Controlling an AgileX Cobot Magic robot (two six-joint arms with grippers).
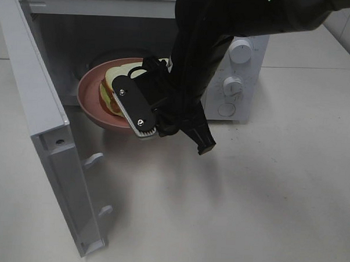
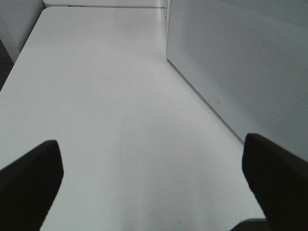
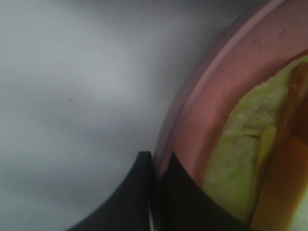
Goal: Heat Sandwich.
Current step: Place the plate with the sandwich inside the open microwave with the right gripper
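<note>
Right wrist: sandwich (image 3: 240,159) just beside right end effector (image 3: 156,156), tight on plate (image 3: 216,86) rim.

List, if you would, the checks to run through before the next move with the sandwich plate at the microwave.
1. Microwave door swung wide open: ok.
2. Right tool shut on the rim of the pink plate: ok.
3. Sandwich lying on the plate, inside its rim: ok.
4. Plate fully inside the cavity: not ok; its front rim appears to sit at the opening.
5. Plate resting flat on the cavity floor: cannot tell; the arm and the plate hide the contact.
6. Left tool open over the table, holding nothing: ok.
</note>
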